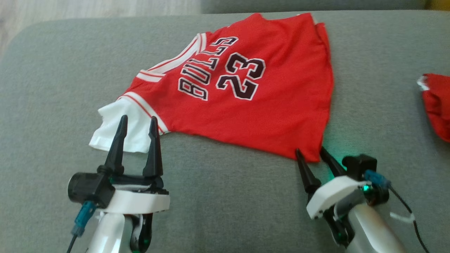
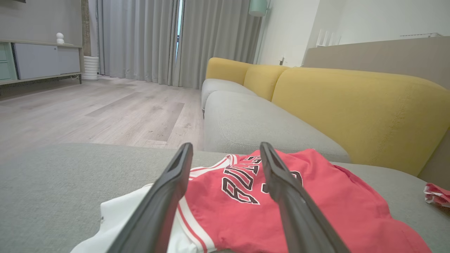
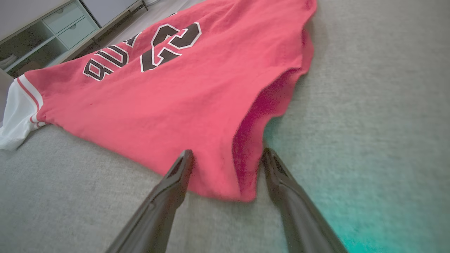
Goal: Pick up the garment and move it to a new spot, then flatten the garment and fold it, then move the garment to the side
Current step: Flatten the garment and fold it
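Note:
The garment (image 1: 246, 102) is a red jersey with "BULLS 23" lettering and white sleeves, spread on a grey cushioned surface (image 1: 211, 196). My left gripper (image 1: 138, 121) stands open over the near white sleeve (image 1: 116, 135), one finger on each side of the sleeve's middle. In the left wrist view the garment (image 2: 316, 211) lies just beyond the open left gripper (image 2: 225, 149). My right gripper (image 1: 309, 151) is open at the jersey's near hem corner. In the right wrist view the hem corner (image 3: 225, 182) sits between the open fingers of the right gripper (image 3: 228, 154).
A second red cloth (image 1: 437, 105) lies at the right edge of the grey surface. A yellow-backed sofa (image 2: 351, 105) stands behind it, wooden floor (image 2: 88, 112) to the left. Bare grey cushion stretches left of and in front of the jersey.

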